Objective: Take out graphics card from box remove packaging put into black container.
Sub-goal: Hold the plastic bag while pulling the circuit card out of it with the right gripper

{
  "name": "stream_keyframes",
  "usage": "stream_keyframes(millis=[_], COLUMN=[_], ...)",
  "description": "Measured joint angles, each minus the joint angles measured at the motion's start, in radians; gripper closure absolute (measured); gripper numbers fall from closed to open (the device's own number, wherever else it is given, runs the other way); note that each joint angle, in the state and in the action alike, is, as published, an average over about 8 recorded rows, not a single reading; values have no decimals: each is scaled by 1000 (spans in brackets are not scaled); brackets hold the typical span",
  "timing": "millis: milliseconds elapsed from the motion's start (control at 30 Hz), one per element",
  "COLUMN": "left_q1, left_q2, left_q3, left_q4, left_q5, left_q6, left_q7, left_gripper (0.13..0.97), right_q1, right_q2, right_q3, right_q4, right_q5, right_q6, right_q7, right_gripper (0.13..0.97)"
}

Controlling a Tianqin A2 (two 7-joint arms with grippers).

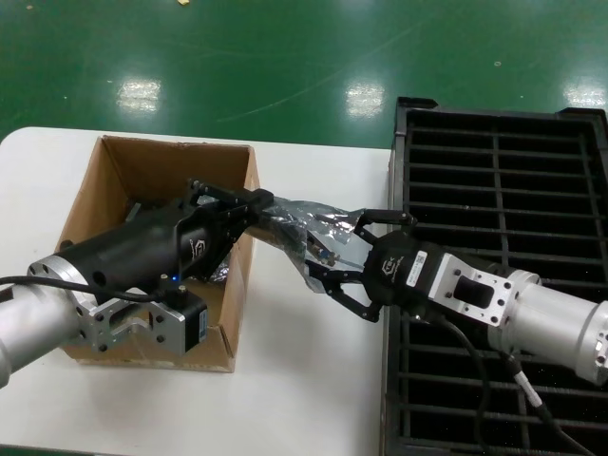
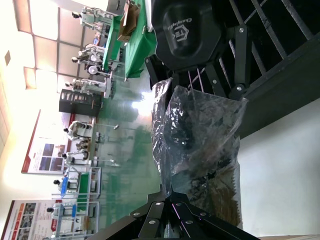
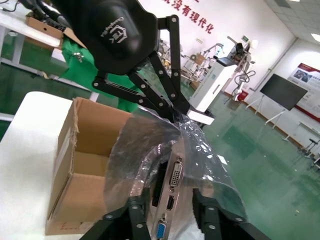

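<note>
Two grippers share the bagged graphics card [image 3: 169, 192] mid-frame between box [image 1: 114, 190] and black container [image 1: 494, 171]: left gripper [image 1: 255, 204] jaws clenched on the packaging [image 1: 299, 228], right gripper [image 1: 347, 256] jaws spread around its bracket end, so an uneven pull may tear film or drop the card onto the surface [image 1: 304, 380].

1. Crinkly, glossy, translucent grey plastic: the packaging [image 1: 302, 228], creased and catching glare.
2. Bare silver metal, smooth: end bracket of the graphics card [image 3: 169, 200], seen through the film.
3. Matt brown corrugated cardboard: the box [image 1: 142, 180].
4. Matt black plastic: the black container [image 1: 503, 180].
5. Smooth, matt white: the table [image 1: 294, 380].
6. Black casing, faint sheen: left gripper [image 1: 258, 204] and right gripper [image 1: 328, 252].
</note>
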Motion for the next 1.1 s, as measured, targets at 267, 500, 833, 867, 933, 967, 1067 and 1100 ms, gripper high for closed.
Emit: stream_keyframes(millis=[267, 500, 833, 867, 933, 967, 1067, 1100], left_q1=[0, 0, 0, 0, 0, 0, 0, 0], left_q2=[0, 0, 0, 0, 0, 0, 0, 0], left_q3=[0, 0, 0, 0, 0, 0, 0, 0], left_q4=[0, 0, 0, 0, 0, 0, 0, 0], left_q5=[0, 0, 0, 0, 0, 0, 0, 0], left_q6=[0, 0, 0, 0, 0, 0, 0, 0], left_q7=[0, 0, 0, 0, 0, 0, 0, 0], left_gripper=[957, 957, 957, 957, 957, 957, 957, 957], right_q1=[20, 28, 13, 12, 10, 9, 7, 6], right_q2=[-35, -55, -47, -47, -46, -46, -43, -41], right_q3=[-3, 3, 14, 15, 16, 17, 19, 19], right_q4=[-53, -79, -53, -52, -51, -50, -47, -45], right_q5=[8, 19, 35, 36, 39, 40, 44, 46], right_q6=[6, 17, 21, 22, 23, 23, 21, 20], right_q7=[5, 11, 32, 33, 36, 37, 42, 44], right_gripper=[825, 639, 476, 480, 489, 489, 526, 539])
